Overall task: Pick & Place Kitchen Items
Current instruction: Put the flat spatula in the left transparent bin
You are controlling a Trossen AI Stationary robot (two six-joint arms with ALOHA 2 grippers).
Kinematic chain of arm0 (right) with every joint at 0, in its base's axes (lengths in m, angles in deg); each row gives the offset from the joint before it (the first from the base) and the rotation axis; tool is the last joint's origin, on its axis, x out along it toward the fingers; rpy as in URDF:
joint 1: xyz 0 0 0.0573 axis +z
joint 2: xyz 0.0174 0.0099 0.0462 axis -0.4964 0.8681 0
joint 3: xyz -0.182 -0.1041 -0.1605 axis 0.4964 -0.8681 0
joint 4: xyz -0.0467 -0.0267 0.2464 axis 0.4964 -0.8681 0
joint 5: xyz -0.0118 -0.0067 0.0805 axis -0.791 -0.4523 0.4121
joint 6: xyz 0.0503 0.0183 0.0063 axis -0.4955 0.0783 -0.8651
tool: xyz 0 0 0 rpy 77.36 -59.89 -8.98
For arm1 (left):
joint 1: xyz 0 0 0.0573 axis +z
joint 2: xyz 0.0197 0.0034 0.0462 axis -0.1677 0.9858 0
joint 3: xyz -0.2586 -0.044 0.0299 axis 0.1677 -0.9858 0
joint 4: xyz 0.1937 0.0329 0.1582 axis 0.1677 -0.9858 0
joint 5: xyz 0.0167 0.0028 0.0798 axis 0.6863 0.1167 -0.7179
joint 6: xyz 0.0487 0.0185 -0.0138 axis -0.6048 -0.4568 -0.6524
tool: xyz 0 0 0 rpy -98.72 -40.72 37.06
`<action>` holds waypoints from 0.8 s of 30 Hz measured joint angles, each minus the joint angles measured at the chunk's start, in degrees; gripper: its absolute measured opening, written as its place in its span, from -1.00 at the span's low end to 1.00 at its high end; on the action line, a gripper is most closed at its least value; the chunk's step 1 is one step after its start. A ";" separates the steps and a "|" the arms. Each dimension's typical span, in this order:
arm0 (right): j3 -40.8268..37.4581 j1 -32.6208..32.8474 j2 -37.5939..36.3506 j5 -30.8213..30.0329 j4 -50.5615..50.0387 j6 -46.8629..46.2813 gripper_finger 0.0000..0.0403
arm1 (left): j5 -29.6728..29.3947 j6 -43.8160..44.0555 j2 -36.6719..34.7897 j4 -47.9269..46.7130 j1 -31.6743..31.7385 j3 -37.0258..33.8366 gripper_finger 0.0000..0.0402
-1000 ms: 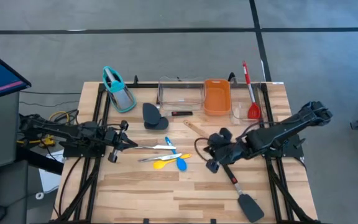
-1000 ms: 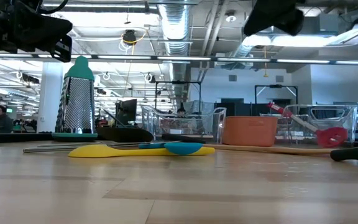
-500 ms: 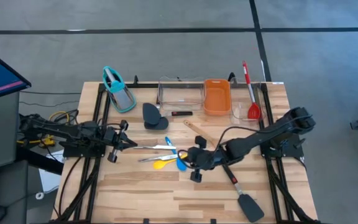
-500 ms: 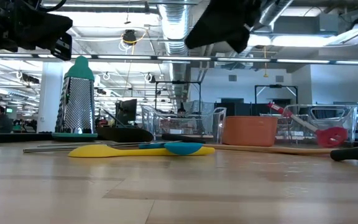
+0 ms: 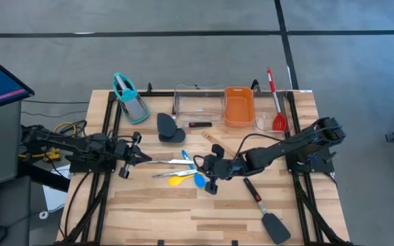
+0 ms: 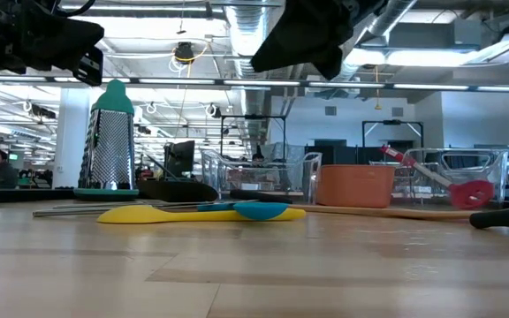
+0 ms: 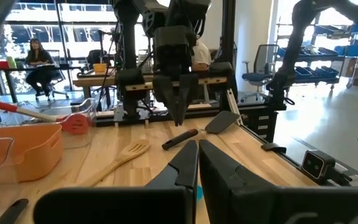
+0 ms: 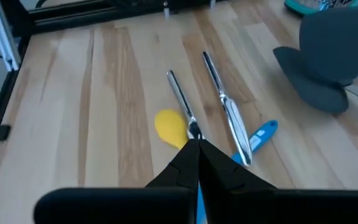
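no readable text, labels, brands or numbers anywhere

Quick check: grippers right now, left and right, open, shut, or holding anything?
Left gripper: shut, empty, at the table's left side by the silver knives.
Right gripper: shut, empty, above the small yellow spoon.

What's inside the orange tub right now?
The orange tub looks empty from above: only its bare floor shows. The red spoon lies in the clear tray beside it.

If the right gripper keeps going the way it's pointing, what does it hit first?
Probably the silver knives and the yellow spoon lying just ahead of the right gripper; its shut fingers point at that cluster, though height above the table is unclear.
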 joint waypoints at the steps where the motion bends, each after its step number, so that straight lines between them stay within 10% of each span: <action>1: 0.02 0.23 -0.50 0.00 -1.12 -0.96 -1.00 | 0.00 -0.01 0.00 0.00 0.00 0.00 -0.99; 12: 0.02 6.79 -3.31 -0.88 -26.08 -36.16 -1.00 | 0.00 -0.01 0.00 0.01 0.00 0.00 -0.99; 24: 0.02 15.11 -3.31 14.70 -40.27 -63.66 -1.00 | 0.00 -0.15 0.00 0.07 0.00 0.00 -0.99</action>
